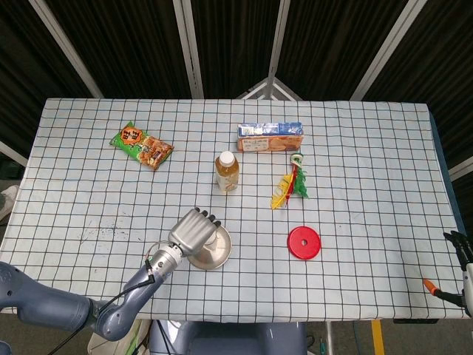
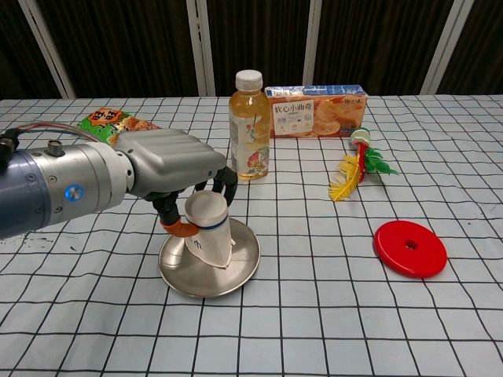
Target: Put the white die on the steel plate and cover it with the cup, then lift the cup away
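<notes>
The bench [image 1: 384, 148] carries everything. Near its front edge, left of centre, the left hand [image 2: 169, 169] has its fingers [image 2: 228, 182] wrapped around the upside-down cup [image 2: 208, 232], tilted over the steel plate [image 2: 236, 271]. The die is hidden. The right hand [image 1: 462, 248] shows only at the bench's right edge; whether it is open I cannot tell.

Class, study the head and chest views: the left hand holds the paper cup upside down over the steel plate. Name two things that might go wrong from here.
1. The cup sits tilted in the left hand, its rim over the steel plate. Lowered unevenly, it might tip or catch the plate.
2. The die is not visible in either view, so the cup might clip or drag it unseen.
</notes>
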You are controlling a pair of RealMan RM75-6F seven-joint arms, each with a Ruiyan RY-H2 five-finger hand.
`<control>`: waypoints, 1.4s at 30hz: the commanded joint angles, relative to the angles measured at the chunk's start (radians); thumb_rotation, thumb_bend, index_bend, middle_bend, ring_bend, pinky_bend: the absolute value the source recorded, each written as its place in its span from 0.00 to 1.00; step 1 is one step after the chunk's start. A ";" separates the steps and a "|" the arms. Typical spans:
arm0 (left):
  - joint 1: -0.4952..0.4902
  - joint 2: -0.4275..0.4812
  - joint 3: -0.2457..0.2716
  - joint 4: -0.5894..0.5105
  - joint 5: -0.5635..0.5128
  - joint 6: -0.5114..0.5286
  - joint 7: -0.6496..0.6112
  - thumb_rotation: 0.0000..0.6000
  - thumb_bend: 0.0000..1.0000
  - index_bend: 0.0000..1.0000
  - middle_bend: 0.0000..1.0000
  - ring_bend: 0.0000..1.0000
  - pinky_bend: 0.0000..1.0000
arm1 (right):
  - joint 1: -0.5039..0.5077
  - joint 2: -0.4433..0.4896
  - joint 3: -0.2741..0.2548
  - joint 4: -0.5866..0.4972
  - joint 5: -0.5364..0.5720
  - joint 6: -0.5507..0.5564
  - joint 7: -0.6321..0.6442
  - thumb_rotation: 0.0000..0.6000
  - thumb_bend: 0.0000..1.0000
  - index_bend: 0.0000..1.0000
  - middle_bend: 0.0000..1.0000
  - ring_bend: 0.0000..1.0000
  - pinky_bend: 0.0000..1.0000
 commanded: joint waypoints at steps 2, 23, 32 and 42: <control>0.001 -0.007 0.002 0.012 0.005 0.006 0.010 1.00 0.46 0.42 0.38 0.35 0.40 | 0.001 -0.001 0.001 0.001 0.001 -0.001 -0.001 1.00 0.06 0.17 0.14 0.13 0.00; -0.007 0.090 -0.048 -0.099 -0.107 -0.184 -0.165 1.00 0.47 0.45 0.38 0.35 0.40 | -0.001 0.000 0.001 -0.004 -0.003 0.005 -0.004 1.00 0.06 0.17 0.14 0.13 0.00; -0.059 0.149 -0.039 -0.122 -0.214 -0.270 -0.187 1.00 0.48 0.46 0.38 0.35 0.40 | 0.001 0.001 -0.001 -0.005 -0.001 -0.002 -0.002 1.00 0.06 0.17 0.14 0.13 0.00; -0.111 0.152 -0.012 -0.125 -0.249 -0.210 -0.142 1.00 0.48 0.47 0.40 0.35 0.40 | -0.001 0.000 0.001 -0.005 0.001 0.001 -0.003 1.00 0.06 0.17 0.14 0.13 0.00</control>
